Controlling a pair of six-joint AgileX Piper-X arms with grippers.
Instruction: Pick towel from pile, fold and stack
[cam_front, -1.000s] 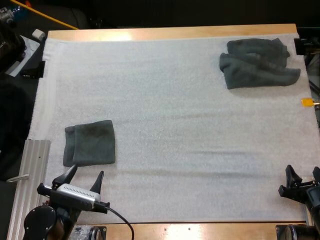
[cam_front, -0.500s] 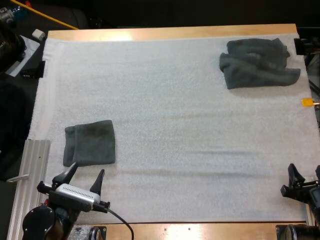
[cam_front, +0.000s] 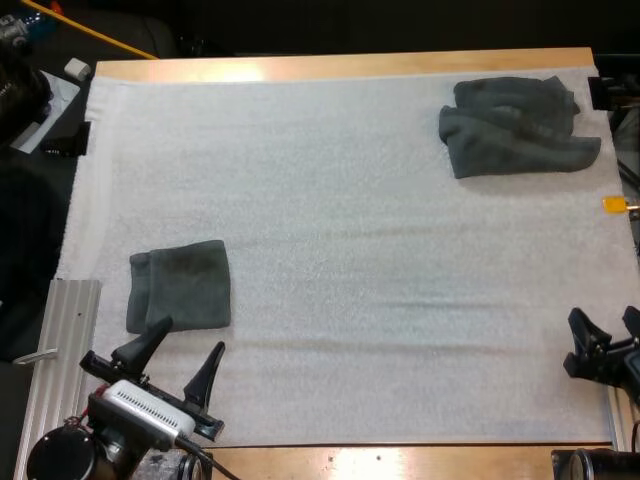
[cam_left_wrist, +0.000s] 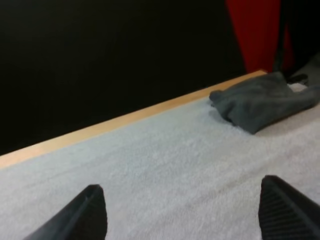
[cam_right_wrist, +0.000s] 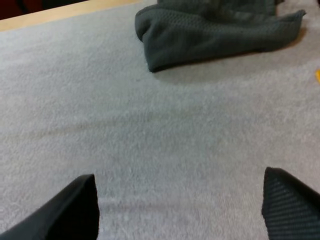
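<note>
Since half a second ago the left gripper (cam_front: 191, 335) has drawn back toward the table's near edge and swung slightly rightward, while the right gripper (cam_front: 604, 315) has moved forward a little, away from that edge.

At the far left a ribbed metal rail (cam_front: 70, 340) lies along the white mat (cam_front: 330, 230). Just beside it sits the folded towel (cam_front: 180, 288), dark grey-green and flat. The left gripper stands at its near edge with fingers spread wide and nothing between them. Seen from above, one fingertip overlaps the towel's hem, and I cannot tell whether it touches. A wide stretch of bare mat separates the two towels. The crumpled towel (cam_front: 515, 125) is heaped at the far right corner, well apart from both arms. The right gripper waits at the near right edge, its fingers also wide apart and holding nothing.

From above, both towels are seen at once. The left wrist view looks between its open fingers (cam_left_wrist: 92, 210) across the mat to the crumpled towel (cam_left_wrist: 260, 100) beside the wooden table edge (cam_left_wrist: 125, 120). The right wrist view faces that same heap (cam_right_wrist: 215, 30) over bare mat, and its knit texture is plain
</note>
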